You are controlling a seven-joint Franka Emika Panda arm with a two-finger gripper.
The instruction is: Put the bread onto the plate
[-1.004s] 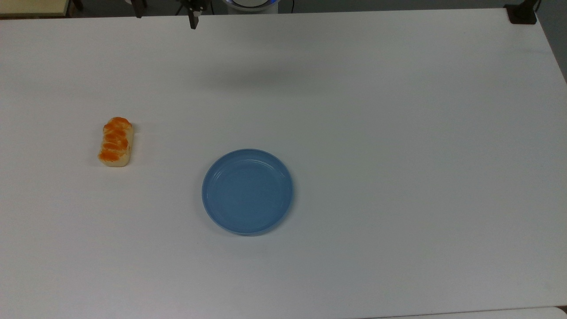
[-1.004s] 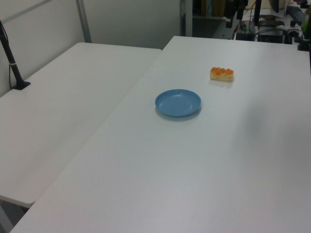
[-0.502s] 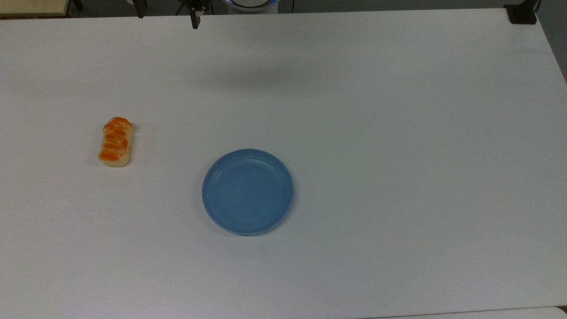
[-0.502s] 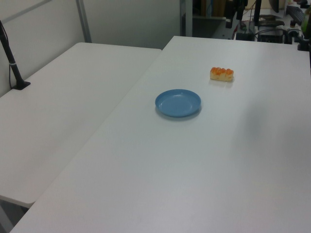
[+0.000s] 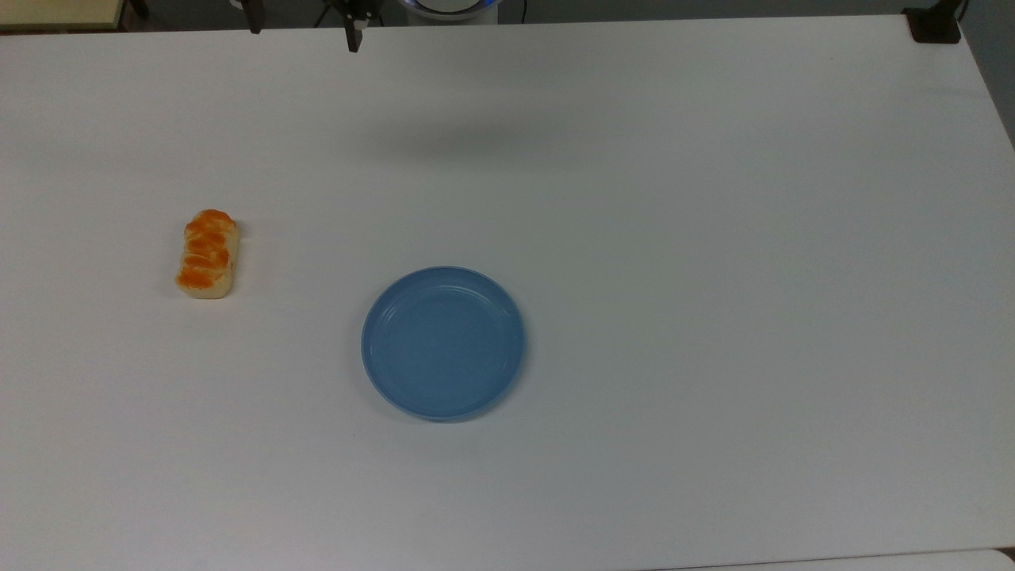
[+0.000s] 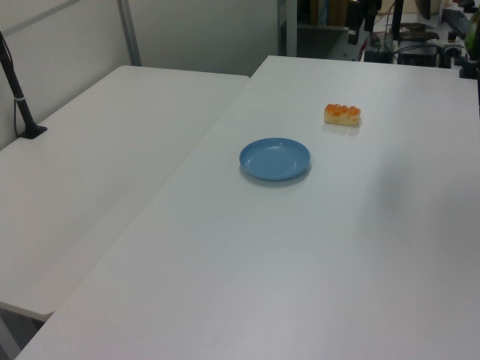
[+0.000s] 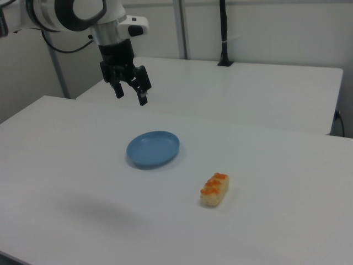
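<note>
Top view: the bread (image 5: 207,254) is lying flat on the white table (image 5: 714,238), orange-glazed top facing up, its long axis running roughly up and down the frame. The plate (image 5: 442,342) is sitting well apart from it, toward the top view's right and lower, with nothing resting in it. A dark gripper finger (image 5: 353,36) is showing at the upper edge, high over the table's far border.

Left view: the bread (image 6: 342,114) is lying beyond the plate (image 6: 274,159), toward the left view's upper right, the two not touching. A second white table (image 6: 90,165) is standing alongside on the left view's left.

Right view: the gripper (image 7: 129,93) is hanging in the air above and behind the plate (image 7: 153,148), fingers spread with a clear gap and gripping nothing. The bread (image 7: 214,189) is resting on the table nearer the camera, toward the right view's right of the plate.
</note>
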